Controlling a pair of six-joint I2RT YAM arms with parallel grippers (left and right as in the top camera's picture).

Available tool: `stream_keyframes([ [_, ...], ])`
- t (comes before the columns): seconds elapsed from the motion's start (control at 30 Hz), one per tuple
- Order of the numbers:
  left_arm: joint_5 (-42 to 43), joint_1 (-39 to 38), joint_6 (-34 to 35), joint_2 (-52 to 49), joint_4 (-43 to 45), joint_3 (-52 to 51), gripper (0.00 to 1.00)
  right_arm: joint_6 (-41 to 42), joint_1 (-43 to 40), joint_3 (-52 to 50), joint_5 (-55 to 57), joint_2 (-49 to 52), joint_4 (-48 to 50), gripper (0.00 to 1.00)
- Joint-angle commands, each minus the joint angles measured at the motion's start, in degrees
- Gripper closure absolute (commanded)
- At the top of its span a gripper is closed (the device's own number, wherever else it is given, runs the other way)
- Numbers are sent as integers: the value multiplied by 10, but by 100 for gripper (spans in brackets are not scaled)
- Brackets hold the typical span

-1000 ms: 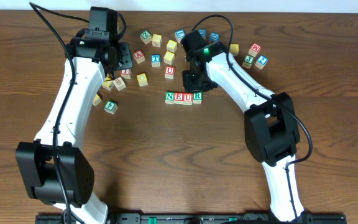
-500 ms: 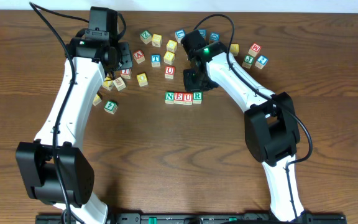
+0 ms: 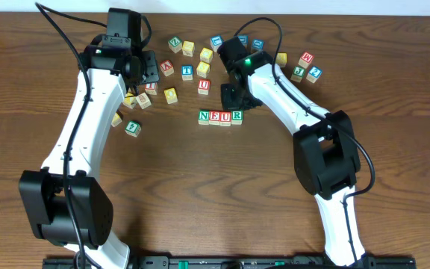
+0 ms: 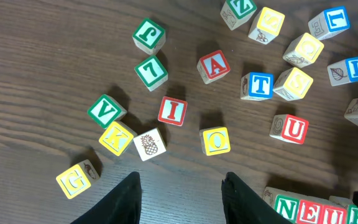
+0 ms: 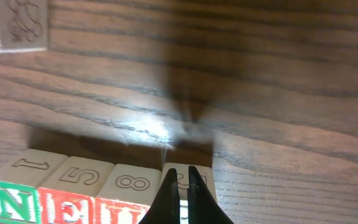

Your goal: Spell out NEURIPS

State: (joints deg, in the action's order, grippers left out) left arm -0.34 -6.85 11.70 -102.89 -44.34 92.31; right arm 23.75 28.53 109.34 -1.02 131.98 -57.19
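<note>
Four cubes stand in a row reading N (image 3: 204,116), E (image 3: 214,116), U (image 3: 225,116), R (image 3: 237,115) at mid-table. My right gripper (image 3: 234,107) hangs just above the R cube (image 5: 202,178), jaws shut with nothing between them. In the right wrist view the N (image 5: 8,199), E (image 5: 67,206) and U (image 5: 123,211) cubes lie to its left. My left gripper (image 4: 182,186) is open and empty high over loose cubes at the back left (image 3: 152,69). Ahead of it lie a red I cube (image 4: 173,111) and a yellow S cube (image 4: 296,82). I cannot make out a P cube.
Loose cubes are scattered across the back of the table: red A (image 4: 215,65), blue T (image 4: 257,85), a second red U (image 4: 289,129), yellow Q (image 4: 216,140), yellow G (image 4: 76,180), green V (image 4: 106,111). More cubes lie at the back right, among them a red W (image 3: 306,58).
The right gripper's jaws have closed the last bit above the R cube. Neither arm nor any cube has visibly moved.
</note>
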Motion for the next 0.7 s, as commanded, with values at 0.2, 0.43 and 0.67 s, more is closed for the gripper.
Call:
stream_keyframes([
  [0.2,-3,1,-10,-6,1,-4,58,11,4,-13,9,3,0,99],
  [0.43,-3,1,-10,-6,1,-4,58,11,2,-12,10,3,7,98],
  [0.67,-3,1,-10,-6,1,-4,58,22,-38,-2,4,-2,-6,98],
])
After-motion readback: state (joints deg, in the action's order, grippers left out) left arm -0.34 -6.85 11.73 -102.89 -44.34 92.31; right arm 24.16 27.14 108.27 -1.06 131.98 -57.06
